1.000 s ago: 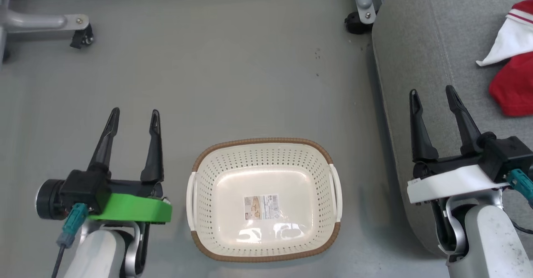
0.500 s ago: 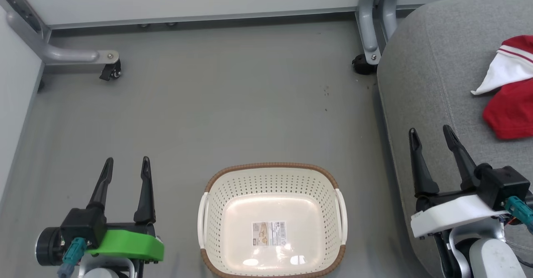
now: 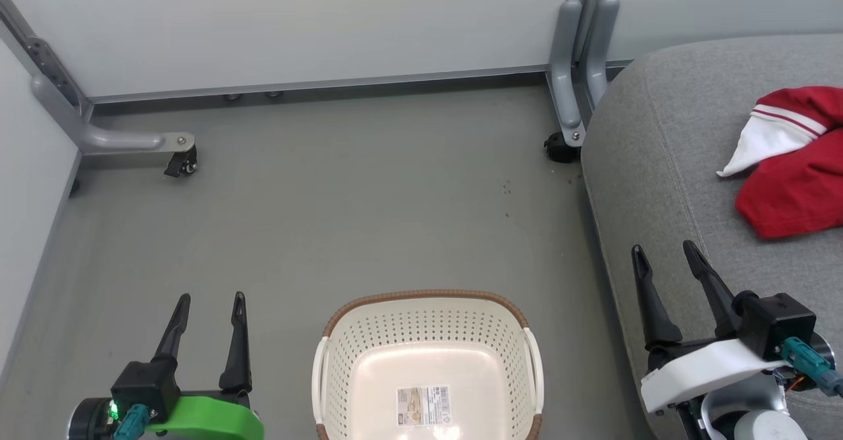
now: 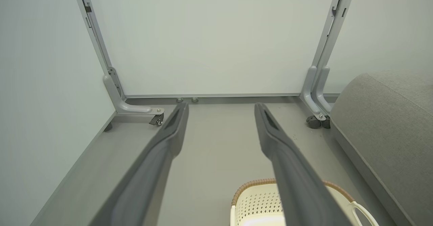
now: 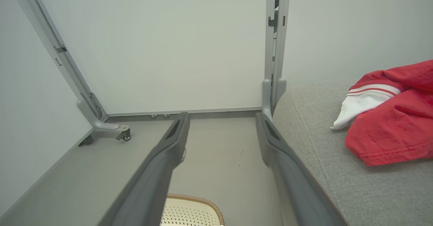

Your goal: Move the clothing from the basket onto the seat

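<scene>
Inside the basket (image 3: 421,294) sits a sticker (image 3: 425,406) (illegible); left claw (image 3: 211,297) and right claw (image 3: 662,247) gape.

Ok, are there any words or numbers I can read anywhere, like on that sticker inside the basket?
The sticker on the floor of the laundry basket: small print and what looks like a barcode, too small and blurred to read.
The red and white clothing on the seat: no words or numbers that I can see.
Nothing else here carries text that can be read.
</scene>
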